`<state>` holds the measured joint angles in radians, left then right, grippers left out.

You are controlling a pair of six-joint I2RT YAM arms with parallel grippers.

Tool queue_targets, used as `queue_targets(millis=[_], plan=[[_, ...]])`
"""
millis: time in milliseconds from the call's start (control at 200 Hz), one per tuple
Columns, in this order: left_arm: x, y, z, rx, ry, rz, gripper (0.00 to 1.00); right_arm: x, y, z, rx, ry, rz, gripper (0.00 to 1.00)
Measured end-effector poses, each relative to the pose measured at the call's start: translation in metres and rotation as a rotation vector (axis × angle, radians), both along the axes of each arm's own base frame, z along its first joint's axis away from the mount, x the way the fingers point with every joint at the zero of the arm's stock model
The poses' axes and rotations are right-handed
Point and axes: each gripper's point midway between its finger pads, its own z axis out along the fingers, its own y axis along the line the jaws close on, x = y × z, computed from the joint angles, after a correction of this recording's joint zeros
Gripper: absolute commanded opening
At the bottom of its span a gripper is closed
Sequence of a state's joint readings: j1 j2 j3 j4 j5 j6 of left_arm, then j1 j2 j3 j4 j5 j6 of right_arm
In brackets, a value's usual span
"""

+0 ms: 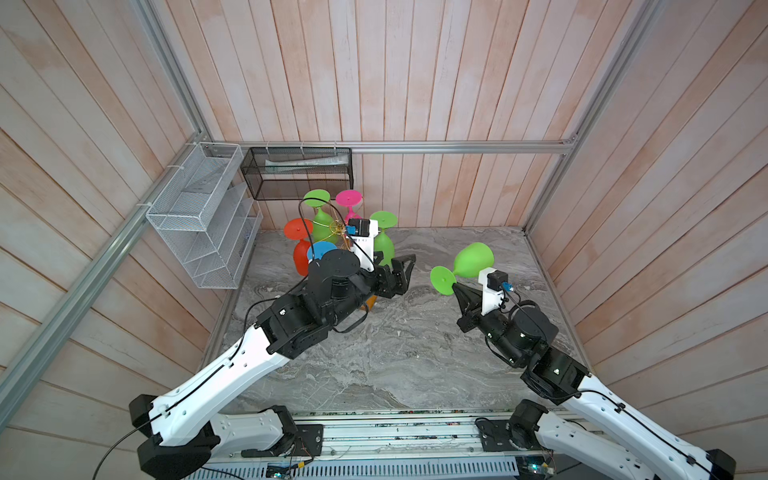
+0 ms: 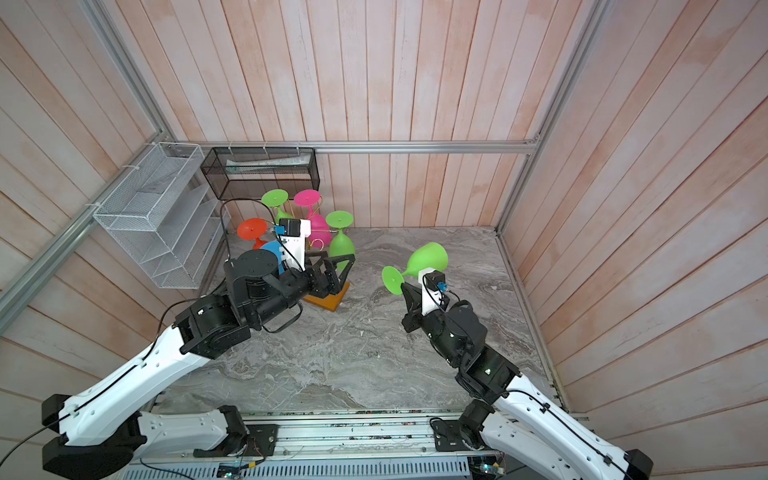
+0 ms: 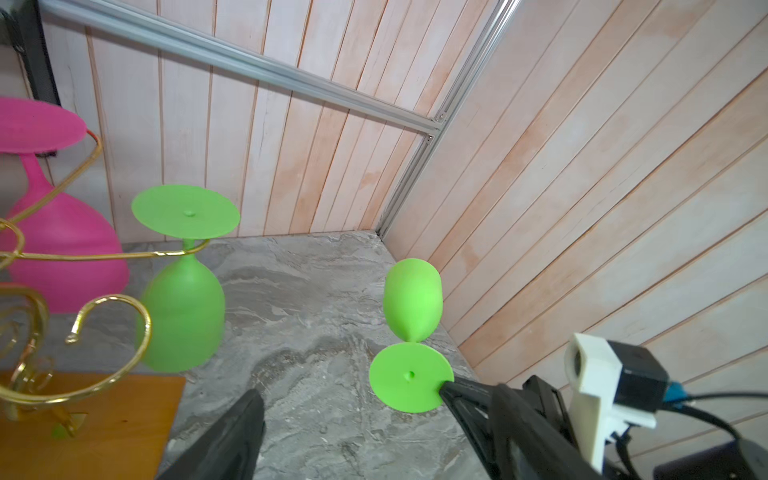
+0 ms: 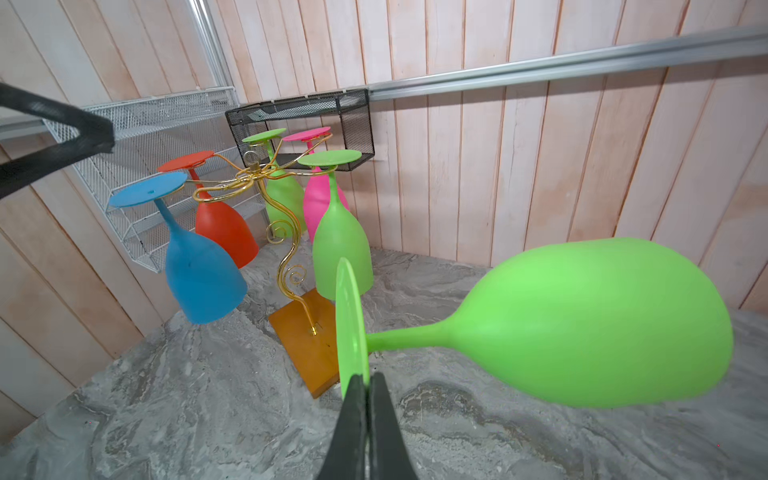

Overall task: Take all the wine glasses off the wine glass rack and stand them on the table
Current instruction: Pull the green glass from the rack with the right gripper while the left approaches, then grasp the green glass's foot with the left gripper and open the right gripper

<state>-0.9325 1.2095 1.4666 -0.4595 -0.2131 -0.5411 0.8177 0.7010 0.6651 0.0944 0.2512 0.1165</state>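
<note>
The wine glass rack (image 4: 286, 232), gold wire on an amber wooden base (image 4: 307, 345), stands at the back left in both top views (image 1: 338, 227) (image 2: 328, 301). Several glasses hang from it upside down, among them blue (image 4: 199, 278), red (image 4: 226, 232), pink (image 3: 62, 249) and green (image 3: 183, 316). A green wine glass (image 1: 473, 259) (image 2: 428, 257) (image 4: 602, 324) is off the rack, lying sideways in the air. My right gripper (image 4: 365, 382) (image 1: 455, 286) is shut on the rim of its foot. My left gripper (image 1: 395, 262) (image 2: 334, 259) (image 3: 374, 436) stands open and empty beside the rack.
A white wire shelf (image 1: 203, 216) and a black mesh basket (image 1: 297, 172) hang on the walls behind the rack. Wooden walls close in three sides of the grey marble table (image 1: 395, 353). The two grippers are about a hand's width apart.
</note>
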Motion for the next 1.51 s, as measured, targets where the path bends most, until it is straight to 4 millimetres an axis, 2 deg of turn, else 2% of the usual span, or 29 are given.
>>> queue_targets(millis=[50,180,400,465,545,665,775,880,1070,1325,1505], plan=[[0.001,-0.004,-0.003,-0.030,0.051,0.004,0.86,-0.002,0.002,-0.001,-0.042,-0.051,0.005,0.00],[0.001,-0.009,-0.010,-0.122,0.201,0.029,0.75,-0.012,0.009,-0.006,-0.152,-0.184,0.028,0.00],[0.003,-0.027,0.000,-0.262,0.425,0.059,0.61,-0.035,0.029,-0.015,-0.342,-0.394,0.059,0.00],[0.003,-0.033,-0.008,-0.283,0.504,0.077,0.58,-0.038,0.032,-0.011,-0.385,-0.446,0.043,0.00],[0.001,-0.038,-0.027,-0.278,0.596,0.101,0.54,-0.041,0.033,-0.006,-0.424,-0.502,0.018,0.00],[-0.013,-0.048,-0.047,-0.262,0.696,0.115,0.52,-0.040,0.033,-0.001,-0.472,-0.550,-0.024,0.00],[-0.024,-0.052,-0.053,-0.266,0.747,0.112,0.51,-0.038,0.033,0.000,-0.513,-0.577,-0.051,0.00],[-0.027,-0.053,-0.061,-0.274,0.787,0.125,0.49,-0.036,0.033,0.001,-0.538,-0.592,-0.066,0.00],[-0.028,-0.052,-0.095,-0.257,0.864,0.179,0.47,-0.036,0.035,-0.001,-0.573,-0.606,-0.071,0.00],[-0.029,-0.051,-0.100,-0.302,0.889,0.200,0.44,-0.041,0.043,-0.005,-0.597,-0.619,-0.043,0.00],[-0.027,-0.052,-0.103,-0.325,0.899,0.205,0.22,-0.047,0.049,-0.007,-0.614,-0.633,-0.021,0.00]])
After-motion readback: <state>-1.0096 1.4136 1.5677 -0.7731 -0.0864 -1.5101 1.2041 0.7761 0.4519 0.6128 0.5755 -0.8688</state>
